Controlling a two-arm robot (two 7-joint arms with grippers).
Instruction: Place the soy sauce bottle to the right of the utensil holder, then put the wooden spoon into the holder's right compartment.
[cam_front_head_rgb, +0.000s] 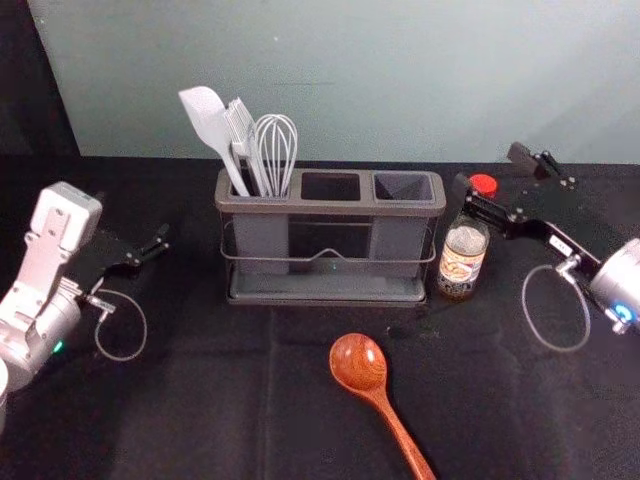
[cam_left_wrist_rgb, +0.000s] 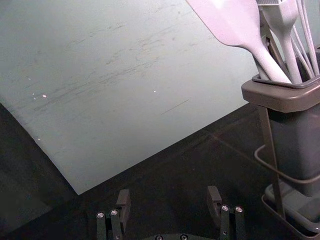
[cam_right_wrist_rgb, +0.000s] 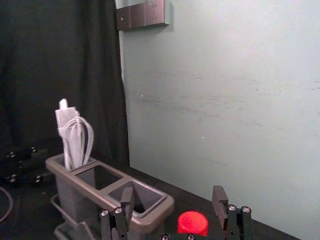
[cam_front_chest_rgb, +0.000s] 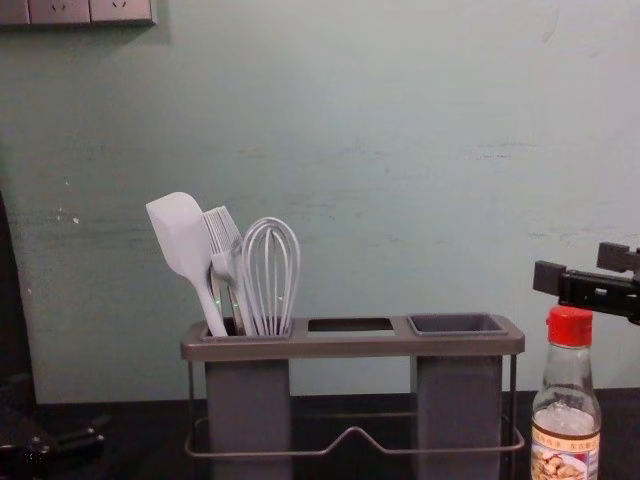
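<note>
Bottle of clear glass (cam_front_head_rgb: 461, 260), with a red cap and a printed label, stands upright on the black cloth (cam_front_head_rgb: 200, 390) just beside the long brown-rimmed utensil holder with dark grey plastic compartments (cam_front_head_rgb: 237, 205), at its three o'clock, taking twelve as straight away from the robot. The right gripper (cam_front_head_rgb: 490, 170) reaches in from the bottle's three o'clock side, its two black fingers spread apart just above the cap (cam_front_chest_rgb: 570, 327); in the right wrist view the red cap shows between them, and they are not closed on it. The left gripper (cam_front_head_rgb: 132, 222) hangs well apart from the holder, at its nine o'clock, with its fingers spread wide and nothing between them. The reddish-brown wooden spoon (cam_front_head_rgb: 358, 362) lies on the cloth near the holder, at its half past five, bowl toward the holder and handle pointing to five o'clock. In the holder's nine o'clock compartment stand a pale flat-bladed spatula (cam_front_head_rgb: 208, 118), tilted toward eleven o'clock in the head view, a pale bristled brush (cam_front_chest_rgb: 222, 230) and a pale looped whisk (cam_front_head_rgb: 276, 145). Behind them all, at twelve o'clock, rises a pale green-grey wall (cam_front_head_rgb: 350, 80) with faint scuffs.
</note>
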